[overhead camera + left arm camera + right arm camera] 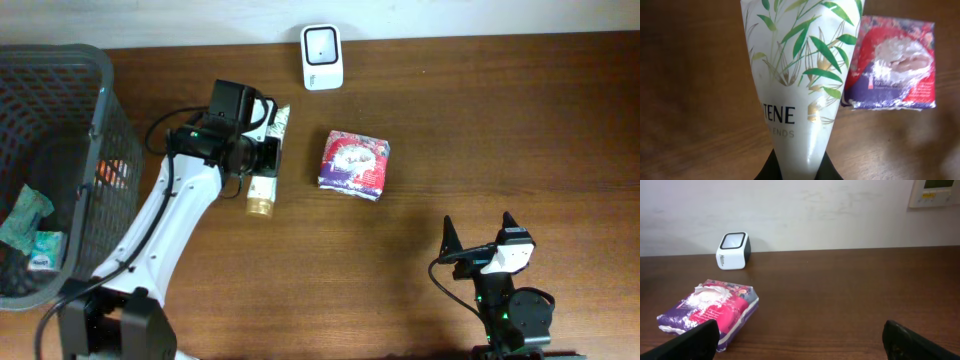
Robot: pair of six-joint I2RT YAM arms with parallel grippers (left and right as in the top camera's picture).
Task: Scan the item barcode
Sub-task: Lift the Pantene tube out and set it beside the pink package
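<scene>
My left gripper [262,157] is shut on a white shampoo tube [270,150] with green leaf print and a gold cap [260,207]. In the left wrist view the tube [800,85] fills the middle, and the black fingers [771,169] clamp its narrow part at the bottom edge. Whether the tube touches the table I cannot tell. The white barcode scanner [322,57] stands at the table's back edge, beyond the tube; the scanner [733,250] faces up and forward. My right gripper [478,238] stands open and empty at the front right, fingers [695,340] wide apart.
A purple and red soft package [354,164] lies right of the tube, also visible as the package [895,65] and the package [710,310]. A dark mesh basket [100,110] with teal packets [28,225] stands at the left. A wall panel [935,192] hangs behind the table.
</scene>
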